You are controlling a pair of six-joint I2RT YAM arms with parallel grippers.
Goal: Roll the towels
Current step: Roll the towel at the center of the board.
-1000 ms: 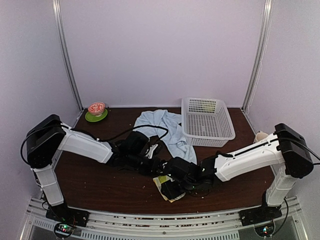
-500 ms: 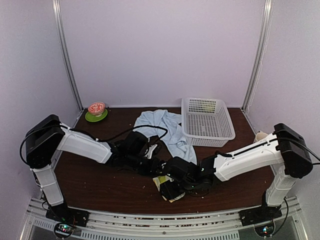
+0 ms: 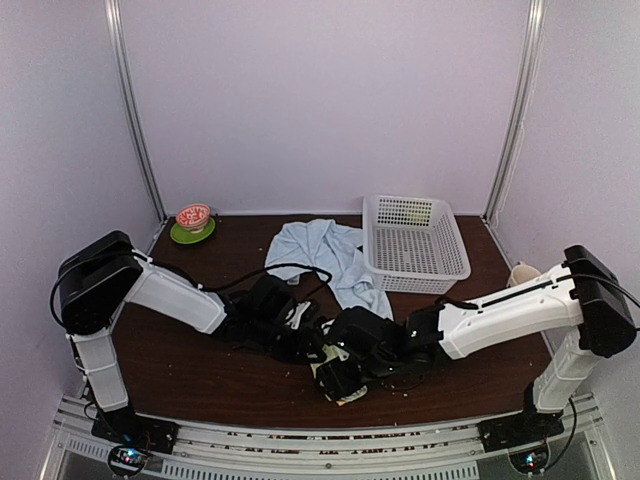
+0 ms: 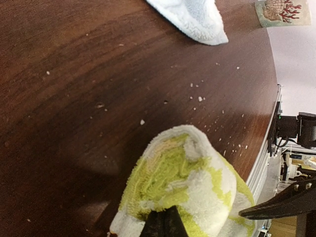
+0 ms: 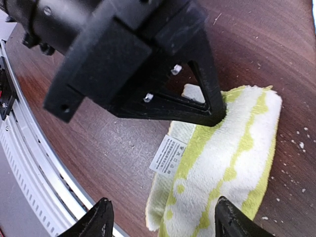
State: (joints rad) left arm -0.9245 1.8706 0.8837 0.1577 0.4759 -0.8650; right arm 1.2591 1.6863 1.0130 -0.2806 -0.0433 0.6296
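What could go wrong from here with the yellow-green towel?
The right claw stands open over the yellow-green towel, so the loose roll, label flap showing, may spring undone. The shut left claw touches it close beside the right claw; they could collide. The roll lies near the front edge of the table and might get pushed off.

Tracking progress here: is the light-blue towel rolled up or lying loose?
Loose, not rolled: the light-blue towel lies crumpled and spread out on the table beside the basket.
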